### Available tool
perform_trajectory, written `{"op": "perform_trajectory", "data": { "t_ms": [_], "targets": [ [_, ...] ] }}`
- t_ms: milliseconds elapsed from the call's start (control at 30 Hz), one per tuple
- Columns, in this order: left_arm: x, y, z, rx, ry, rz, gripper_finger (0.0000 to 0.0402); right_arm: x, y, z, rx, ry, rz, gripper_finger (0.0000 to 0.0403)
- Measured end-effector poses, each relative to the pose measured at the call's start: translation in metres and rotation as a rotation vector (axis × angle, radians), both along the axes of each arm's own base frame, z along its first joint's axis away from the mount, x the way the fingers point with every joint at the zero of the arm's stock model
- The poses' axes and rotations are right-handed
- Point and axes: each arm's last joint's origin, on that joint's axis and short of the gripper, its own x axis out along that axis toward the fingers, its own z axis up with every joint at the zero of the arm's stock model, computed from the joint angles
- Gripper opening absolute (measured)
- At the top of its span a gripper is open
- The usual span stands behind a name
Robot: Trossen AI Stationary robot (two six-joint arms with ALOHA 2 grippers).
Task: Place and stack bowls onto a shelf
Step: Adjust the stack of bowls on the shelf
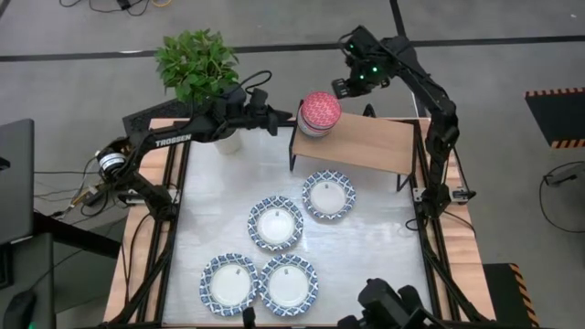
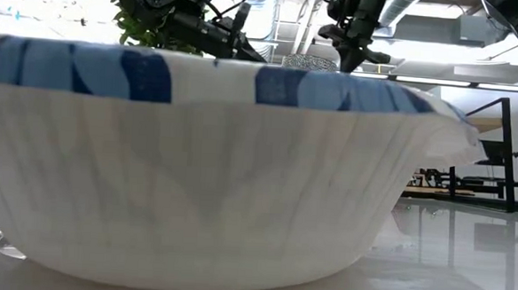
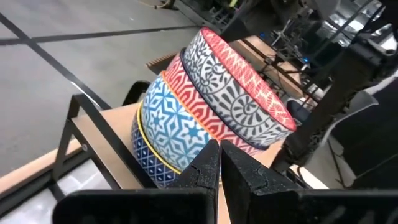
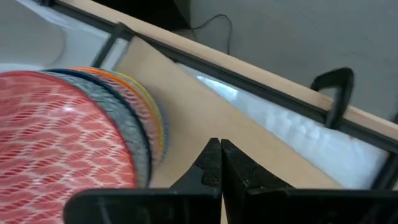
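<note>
Left end effector (image 3: 219, 163), fingers pressed together like the right's (image 4: 220, 163), faces stacked bowls (image 1: 319, 113); arm reads "TROSSEN".

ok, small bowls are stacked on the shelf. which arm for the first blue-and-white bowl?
Right, probably. The nearest blue-and-white bowl lies right of centre, just in front of the shelf. The right gripper, shut, hangs behind the shelf; the left gripper, also shut, sits beside the stacked small bowls.

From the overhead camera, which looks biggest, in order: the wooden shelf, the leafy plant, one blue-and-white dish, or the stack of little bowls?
1. Light-brown wooden shelf
2. Green leafy plant
3. Blue-and-white patterned shallow dish
4. Red-topped stack of small bowls

The stack sits higher, nearer the camera, yet looks smallest.
</note>
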Motion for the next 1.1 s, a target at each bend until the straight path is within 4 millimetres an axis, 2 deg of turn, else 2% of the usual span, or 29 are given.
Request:
{"op": "perform_trajectory", "data": {
  "t_ms": [400, 533, 667, 900, 1100],
  "targets": [
    [0.002, -0.003, 0.000, 0.026, 0.014, 0.016, 0.0000, -0.006, -0.006, 0.000, 0.022, -0.032, 0.008, 0.0016],
    [0.009, -0.007, -0.003, 0.034, 0.008, 0.011, 0.0000, -0.005, -0.006, 0.000, 0.016, -0.029, 0.023, 0.0016],
    [0.017, -0.011, -0.012, 0.048, 0.041, 0.045, 0.0000, -0.006, -0.006, 0.000, 0.013, -0.027, 0.030, 0.0016],
    [0.016, -0.009, -0.009, 0.075, 0.034, 0.133, 0.0000, -0.006, -0.005, 0.000, 0.016, -0.020, 0.040, 0.0016],
    [0.023, -0.014, -0.010, 0.105, 0.016, 0.137, 0.0000, -0.006, -0.005, 0.000, 0.014, -0.018, 0.048, 0.0016]
  ]
}}
